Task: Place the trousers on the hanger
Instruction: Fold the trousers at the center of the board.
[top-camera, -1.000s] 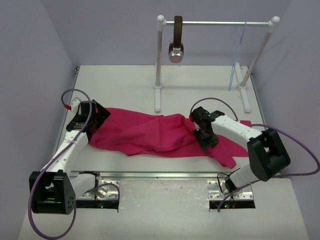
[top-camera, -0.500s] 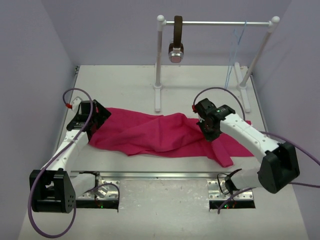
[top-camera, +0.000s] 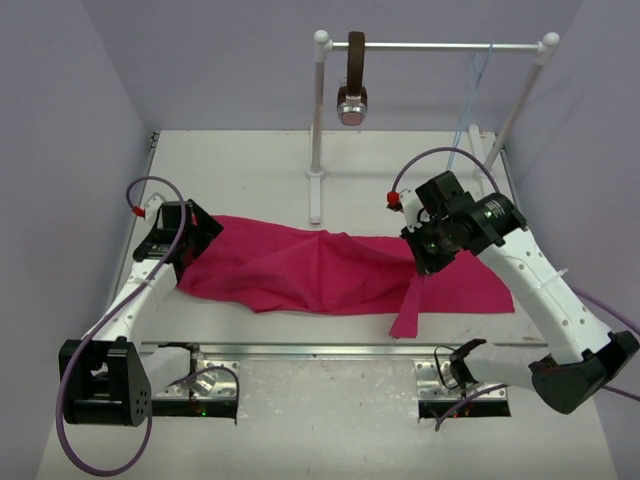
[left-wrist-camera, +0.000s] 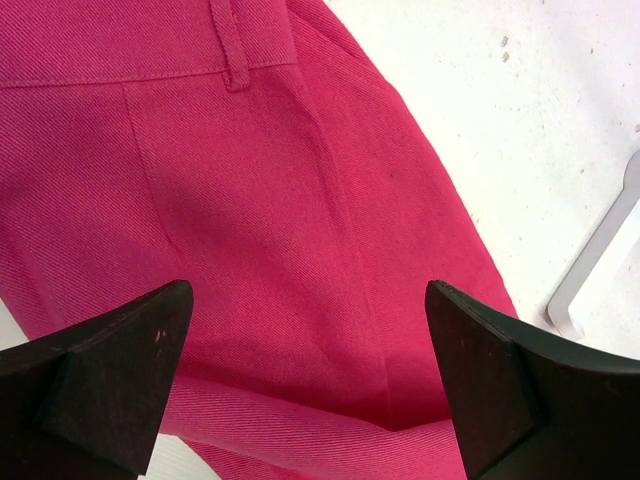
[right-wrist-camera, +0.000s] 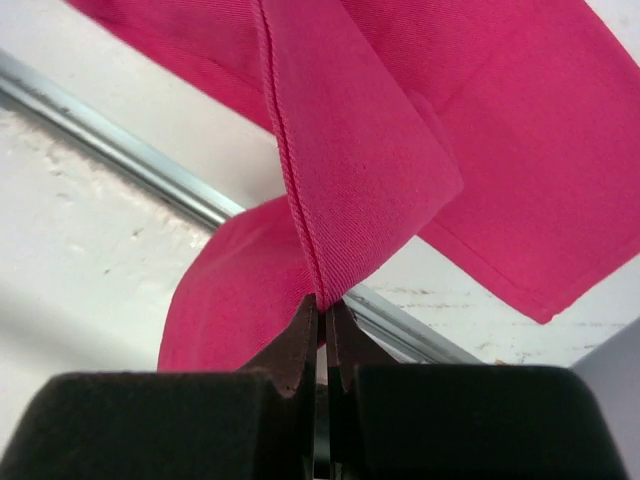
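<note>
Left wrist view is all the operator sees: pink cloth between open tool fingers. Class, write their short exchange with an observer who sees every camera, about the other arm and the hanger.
Operator: Is the right tool holding anything?
Observer: Yes, it is shut on a seamed edge of the trousers, with that part lifted off the table.
Operator: Where is the hanger?
Observer: Hanging on the rail at the back right, apart from the cloth.
</note>
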